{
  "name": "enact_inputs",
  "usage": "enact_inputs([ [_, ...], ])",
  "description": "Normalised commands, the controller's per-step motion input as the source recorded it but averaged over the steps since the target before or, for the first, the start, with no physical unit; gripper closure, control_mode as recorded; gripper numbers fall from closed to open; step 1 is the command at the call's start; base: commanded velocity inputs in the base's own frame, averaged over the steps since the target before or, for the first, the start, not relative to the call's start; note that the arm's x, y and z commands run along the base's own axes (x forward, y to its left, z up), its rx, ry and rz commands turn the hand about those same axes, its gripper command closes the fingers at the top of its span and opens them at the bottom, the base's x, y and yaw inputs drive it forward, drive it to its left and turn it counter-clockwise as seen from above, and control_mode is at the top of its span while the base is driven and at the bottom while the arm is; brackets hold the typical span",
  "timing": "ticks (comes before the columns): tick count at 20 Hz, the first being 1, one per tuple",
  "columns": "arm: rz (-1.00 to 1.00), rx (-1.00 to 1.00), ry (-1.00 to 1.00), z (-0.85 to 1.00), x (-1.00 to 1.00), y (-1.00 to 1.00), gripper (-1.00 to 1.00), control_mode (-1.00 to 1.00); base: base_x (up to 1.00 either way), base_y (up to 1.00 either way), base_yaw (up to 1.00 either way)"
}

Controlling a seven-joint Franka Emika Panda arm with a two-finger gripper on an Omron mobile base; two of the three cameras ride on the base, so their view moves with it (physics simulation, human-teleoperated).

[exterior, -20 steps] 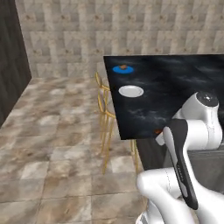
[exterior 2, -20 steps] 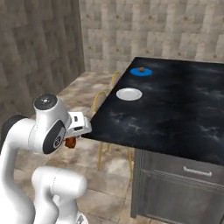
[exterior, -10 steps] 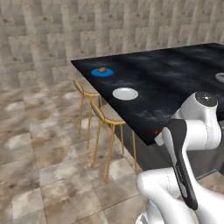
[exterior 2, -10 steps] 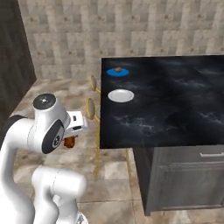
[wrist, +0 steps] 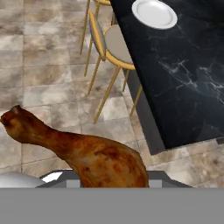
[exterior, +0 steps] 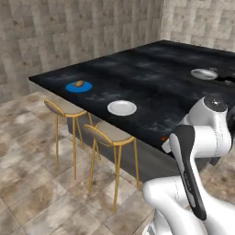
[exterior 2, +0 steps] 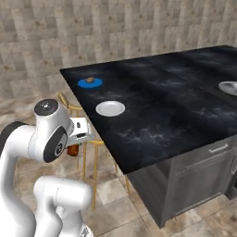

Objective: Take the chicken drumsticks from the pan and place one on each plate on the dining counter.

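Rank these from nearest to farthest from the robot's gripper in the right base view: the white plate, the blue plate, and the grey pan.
The gripper, shut on a drumstick, hangs off the counter's near-left edge.
1. White plate: on the counter's left side, just beyond the gripper.
2. Blue plate: farther back near the left corner, already holding a drumstick.
3. Pan: far across at the right edge.

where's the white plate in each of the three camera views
Left base view: white plate at centre, near the counter's front edge above the stools.
Right base view: left of centre, near the counter's left edge.
Hand view: top, right of centre, by the counter's left edge.
Shared landmark: the stool by that edge.
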Motion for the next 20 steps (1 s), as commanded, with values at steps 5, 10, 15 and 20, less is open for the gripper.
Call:
enact_inputs([
  [5, 0.0, 0.0, 0.0, 0.0, 0.0, 0.0, 1.0, 1.0, 0.4, 0.8, -0.56],
  [10, 0.0, 0.0, 0.0, 0.0, 0.0, 0.0, 1.0, 1.0, 0.33, 0.61, -0.49],
  [15, 0.0, 0.0, 0.0, 0.0, 0.0, 0.0, 1.0, 1.0, 0.26, 0.54, -0.42],
  [20, 0.0, 0.0, 0.0, 0.0, 0.0, 0.0, 1.0, 1.0, 0.24, 0.45, -0.33],
])
